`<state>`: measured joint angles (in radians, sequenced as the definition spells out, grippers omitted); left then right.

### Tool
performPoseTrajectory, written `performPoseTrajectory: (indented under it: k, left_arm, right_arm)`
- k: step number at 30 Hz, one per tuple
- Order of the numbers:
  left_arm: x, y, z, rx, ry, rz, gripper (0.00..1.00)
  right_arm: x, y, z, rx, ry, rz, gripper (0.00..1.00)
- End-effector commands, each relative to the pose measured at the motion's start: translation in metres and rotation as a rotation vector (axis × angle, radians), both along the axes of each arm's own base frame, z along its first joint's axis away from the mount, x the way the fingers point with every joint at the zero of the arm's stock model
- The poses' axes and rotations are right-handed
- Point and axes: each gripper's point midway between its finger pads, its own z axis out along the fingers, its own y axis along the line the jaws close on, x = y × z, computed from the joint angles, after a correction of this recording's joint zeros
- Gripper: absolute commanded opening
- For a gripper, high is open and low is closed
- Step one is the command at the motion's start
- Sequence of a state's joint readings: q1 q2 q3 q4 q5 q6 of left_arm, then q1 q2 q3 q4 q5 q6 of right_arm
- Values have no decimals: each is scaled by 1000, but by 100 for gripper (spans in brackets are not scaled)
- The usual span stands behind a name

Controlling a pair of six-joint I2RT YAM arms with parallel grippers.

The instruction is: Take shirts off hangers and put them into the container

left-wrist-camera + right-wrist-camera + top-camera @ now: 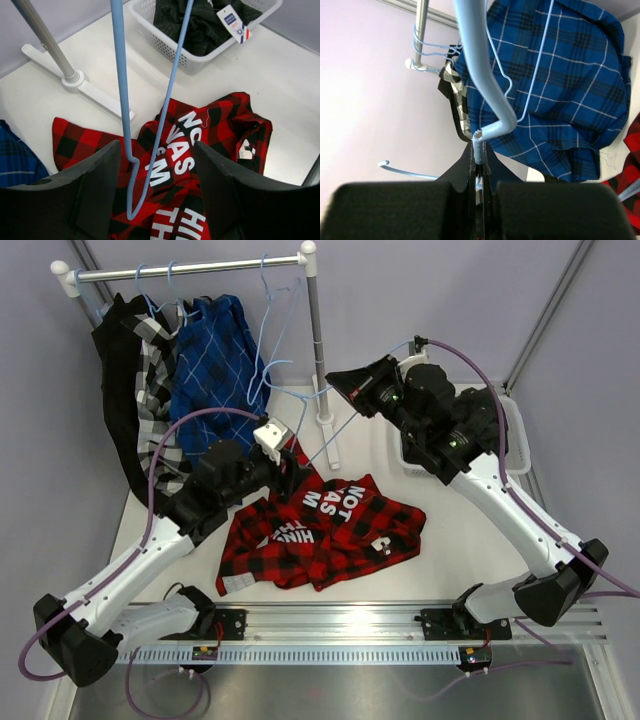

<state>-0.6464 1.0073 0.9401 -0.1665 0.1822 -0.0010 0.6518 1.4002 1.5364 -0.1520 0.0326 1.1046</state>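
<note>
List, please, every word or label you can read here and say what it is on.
"NOT" and "WAS": white letters on the red-and-black plaid shirt; an "M" and the fragments "HI" and "TH" also show; the rest is hidden by folds.
White paper hang tag on the dark shirt in the white plastic mesh basket: too small to read.
Small white sewn label on the plaid shirt: blurred.

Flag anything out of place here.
The red-black plaid shirt lies crumpled on the table, outside the white basket. A light-blue hanger is pinched, tilted, in the right gripper, its lower corner dangling over the shirt inside the open left gripper.
</note>
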Motion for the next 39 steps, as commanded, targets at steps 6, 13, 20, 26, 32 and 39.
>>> performPoseTrajectory:
  k: [6, 13, 20, 26, 32, 39]
  left_arm:
    - [-8, -11, 28, -120, -47, -88, 43]
    - [-11, -12, 30, -137, -38, -114, 24]
    - [-13, -14, 24, -148, -8, -130, 25]
    - [-13, -16, 20, -154, 15, -146, 26]
    - [-16, -18, 24, -171, 23, -179, 0]
    - [-15, -13, 28, -168, 17, -179, 0]
  right_arm:
    - [-6, -13, 40, 95, -89, 2, 0]
    - [-9, -11, 39, 113, -89, 41, 0]
    - [-11, -12, 43, 123, -99, 54, 0]
    - [-10, -13, 41, 123, -99, 57, 0]
    - [-10, -16, 49, 146, -137, 60, 0]
    - [-10, -14, 43, 101, -173, 84, 8]
